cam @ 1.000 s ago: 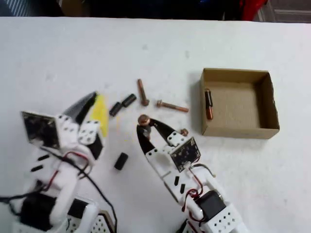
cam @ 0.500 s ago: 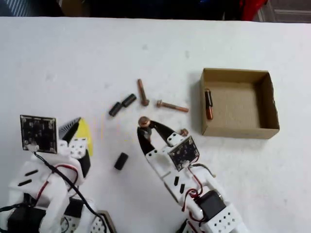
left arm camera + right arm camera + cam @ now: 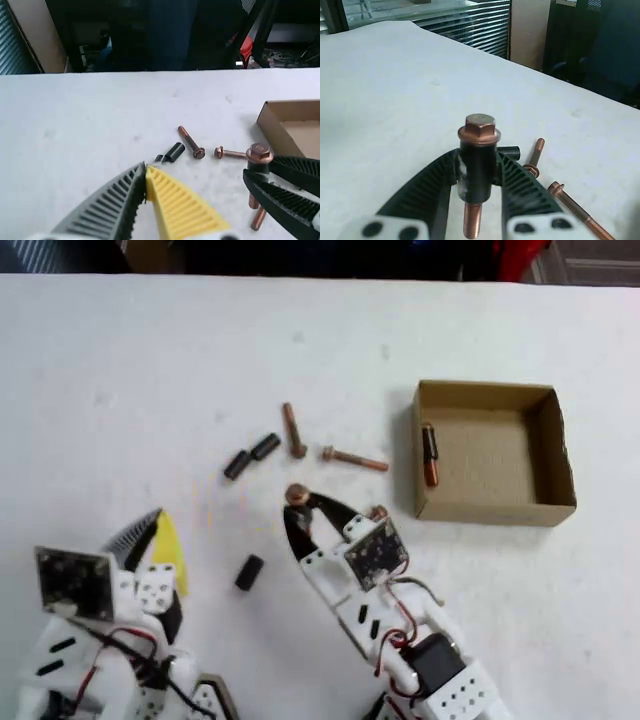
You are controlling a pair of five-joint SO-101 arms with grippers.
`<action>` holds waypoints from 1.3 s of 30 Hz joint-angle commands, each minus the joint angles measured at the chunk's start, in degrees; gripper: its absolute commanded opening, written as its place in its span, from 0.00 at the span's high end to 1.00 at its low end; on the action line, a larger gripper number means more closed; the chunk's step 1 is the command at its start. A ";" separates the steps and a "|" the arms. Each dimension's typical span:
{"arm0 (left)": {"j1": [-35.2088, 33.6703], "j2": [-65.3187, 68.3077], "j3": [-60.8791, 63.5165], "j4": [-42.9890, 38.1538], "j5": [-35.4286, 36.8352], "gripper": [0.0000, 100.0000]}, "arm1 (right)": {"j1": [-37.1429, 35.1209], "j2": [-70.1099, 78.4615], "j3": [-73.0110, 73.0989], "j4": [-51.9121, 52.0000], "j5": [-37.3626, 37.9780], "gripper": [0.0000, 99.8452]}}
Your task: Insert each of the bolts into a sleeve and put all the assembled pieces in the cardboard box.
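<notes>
Zero parts sit in my closed left end effector [image 3: 155, 520], three sleeves [image 3: 249, 572] and at least two bolts [image 3: 355, 458] lie loose on the bench [image 3: 150, 360], my right end effector [image 3: 300, 510] grips one sleeved bolt [image 3: 479, 150], and one finished piece [image 3: 429, 455] lies in the box [image 3: 490, 390].

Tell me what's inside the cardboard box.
One assembled piece, a bolt in a black sleeve, lies in the cardboard box against the wall nearest the loose bolts. I see nothing else there; the near wall may hide a thin strip of floor.
</notes>
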State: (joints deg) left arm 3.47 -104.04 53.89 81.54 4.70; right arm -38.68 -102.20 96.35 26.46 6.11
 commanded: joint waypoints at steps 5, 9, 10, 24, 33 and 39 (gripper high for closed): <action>-0.31 -0.40 3.78 -0.44 -0.79 0.98 | 0.75 -0.84 0.53 0.40 0.00 0.98; -0.31 -0.40 3.96 -0.44 -0.79 0.98 | 0.75 -0.75 0.53 0.40 0.00 0.98; -0.31 -0.40 4.66 -0.44 -0.79 0.98 | 0.75 -0.84 0.53 0.40 0.00 0.98; -0.13 -0.40 17.76 -6.07 -0.44 0.98 | 0.75 -0.84 0.53 0.40 0.00 0.98; -0.04 -0.40 17.67 -5.98 1.14 0.98 | 0.57 -0.84 0.53 0.13 0.00 0.98; -0.31 -0.40 17.58 -4.66 1.32 0.98 | 0.57 -0.84 0.53 0.31 0.00 0.98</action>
State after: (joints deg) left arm 3.56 -104.13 72.62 77.49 5.58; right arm -38.59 -102.20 96.35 26.99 6.11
